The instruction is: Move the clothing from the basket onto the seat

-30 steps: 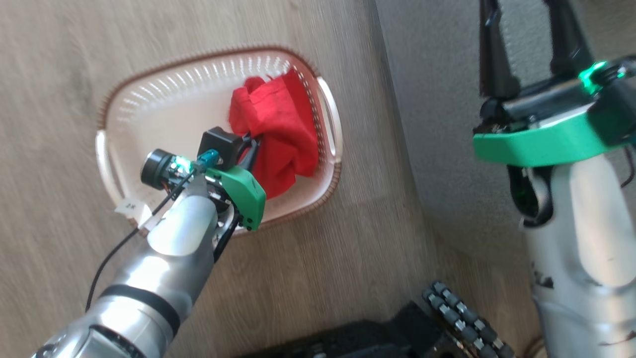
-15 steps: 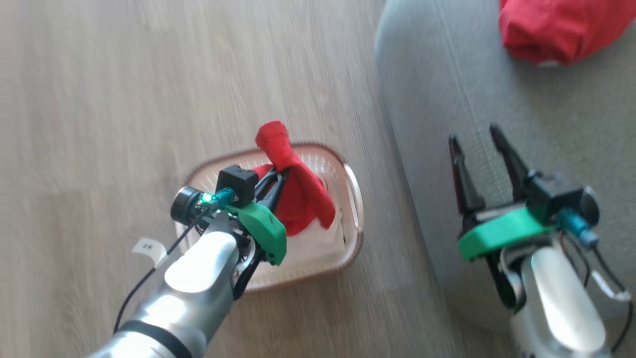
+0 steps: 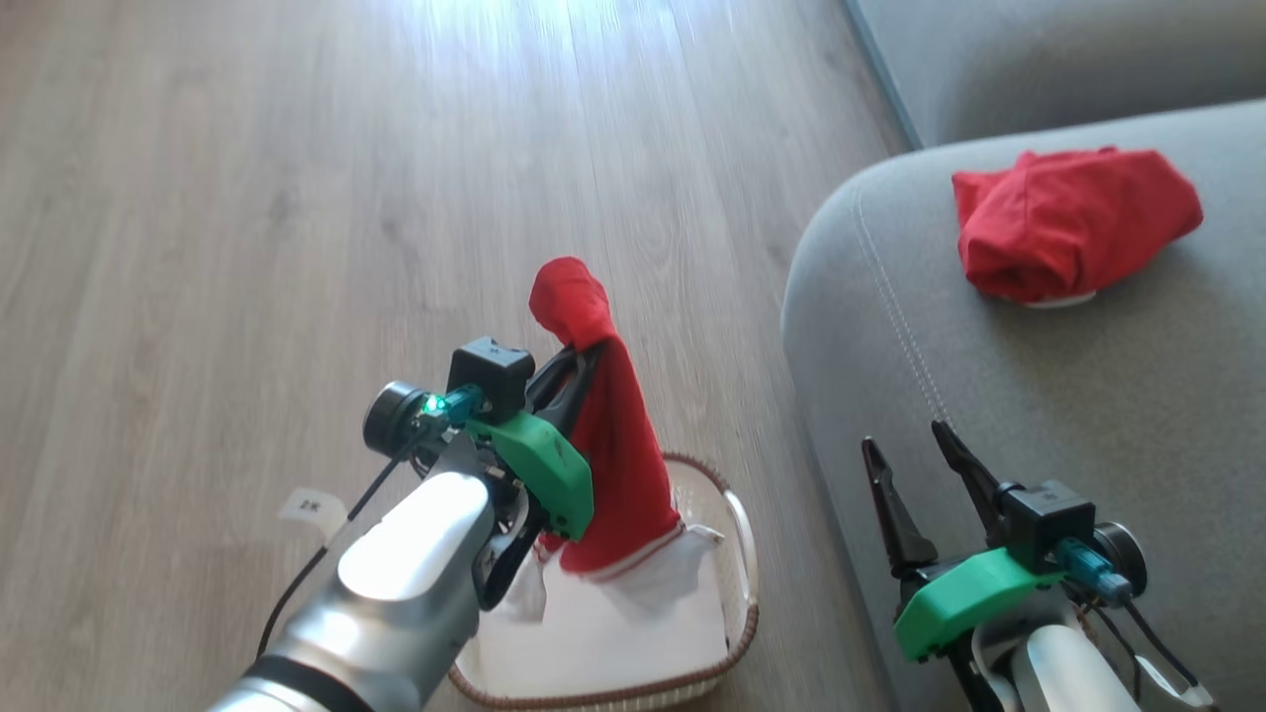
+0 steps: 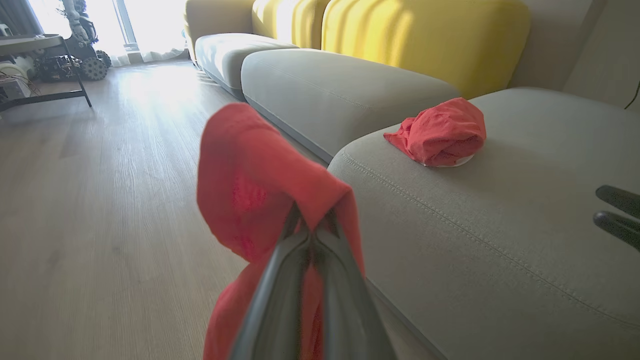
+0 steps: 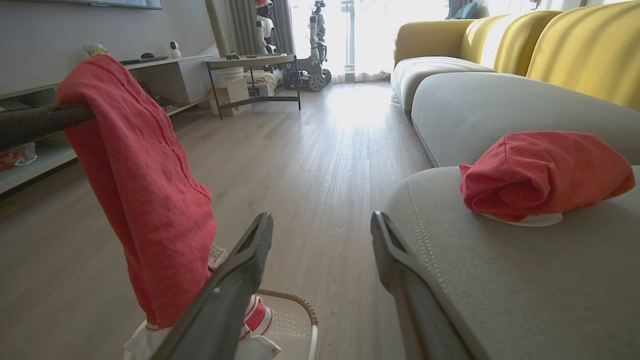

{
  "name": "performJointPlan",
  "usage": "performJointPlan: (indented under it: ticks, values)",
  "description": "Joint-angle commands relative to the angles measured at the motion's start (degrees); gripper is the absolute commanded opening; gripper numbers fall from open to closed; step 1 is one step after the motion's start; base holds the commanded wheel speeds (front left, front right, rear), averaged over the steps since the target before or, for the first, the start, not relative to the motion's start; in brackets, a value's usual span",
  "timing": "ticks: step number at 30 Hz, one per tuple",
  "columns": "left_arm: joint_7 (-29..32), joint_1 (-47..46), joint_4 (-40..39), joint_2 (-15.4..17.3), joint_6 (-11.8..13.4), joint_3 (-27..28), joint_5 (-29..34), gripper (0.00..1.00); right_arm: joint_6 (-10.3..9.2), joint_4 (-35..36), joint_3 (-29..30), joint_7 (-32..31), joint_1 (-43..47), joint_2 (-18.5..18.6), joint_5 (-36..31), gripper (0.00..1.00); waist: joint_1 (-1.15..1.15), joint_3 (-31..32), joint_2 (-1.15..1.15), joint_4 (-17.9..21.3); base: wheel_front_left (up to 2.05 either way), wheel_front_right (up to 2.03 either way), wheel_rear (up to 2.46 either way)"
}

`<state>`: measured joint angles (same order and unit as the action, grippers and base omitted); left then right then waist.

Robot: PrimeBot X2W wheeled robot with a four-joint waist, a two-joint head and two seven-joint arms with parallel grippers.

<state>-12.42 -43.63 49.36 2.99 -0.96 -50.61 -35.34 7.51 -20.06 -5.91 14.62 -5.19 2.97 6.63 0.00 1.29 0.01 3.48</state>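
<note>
My left gripper (image 3: pixel 579 361) is shut on the upper part of a red garment (image 3: pixel 618 465), held above the cream basket (image 3: pixel 744 554). The garment's white striped hem (image 3: pixel 643 574) hangs into the basket. In the left wrist view the fingers (image 4: pixel 295 250) pinch the red garment (image 4: pixel 245 180). A second red garment (image 3: pixel 1073 222) lies bunched on the grey seat (image 3: pixel 989 396). My right gripper (image 3: pixel 904 436) stands open and holds nothing at the seat's front edge. In the right wrist view my right gripper (image 5: pixel 321 217) points between the hanging garment (image 5: pixel 145 200) and the seat (image 5: pixel 500 280).
The basket stands on the wood floor (image 3: pixel 297 198) close to the sofa's front. Further grey cushions (image 4: pixel 330 90) and yellow backrests (image 4: pixel 425 40) run along the sofa. A black-framed table (image 5: pixel 252 62), wall shelves (image 5: pixel 165 75) and a wheeled robot (image 5: pixel 315 45) stand far off.
My left gripper has lifted the red garment up from the basket, and it now hangs long with its hem at the basket. The head camera has tilted up. The right gripper stays open.
</note>
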Motion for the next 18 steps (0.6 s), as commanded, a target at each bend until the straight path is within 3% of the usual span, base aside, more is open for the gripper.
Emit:
performJointPlan:
  ticks: [1, 9, 18]
  values:
    - [0.5, -3.8, -2.7, 2.0, 0.5, 2.3, -0.6, 0.0, -0.02, 1.5, -1.7, 0.4, -1.2, -0.1, 0.5, 1.0, 0.0, 2.8, -0.01, -1.2, 0.0, 0.0, 0.0]
    - [4.5, -6.4, -9.9, 4.7, 2.5, 2.4, -0.2, 0.0, -0.02, 0.5, -3.9, 0.4, 0.0, -0.1, 1.0, 1.0, 0.0, 5.0, -0.01, -2.8, 0.0, 0.0, 0.0]
    - [9.5, -7.7, -16.7, 5.3, 3.6, 1.3, -0.2, 0.0, -0.02, -2.2, -8.8, 0.2, -1.3, -0.1, 1.4, 1.0, 0.0, 6.5, -0.01, -4.9, 0.0, 0.0, 0.0]
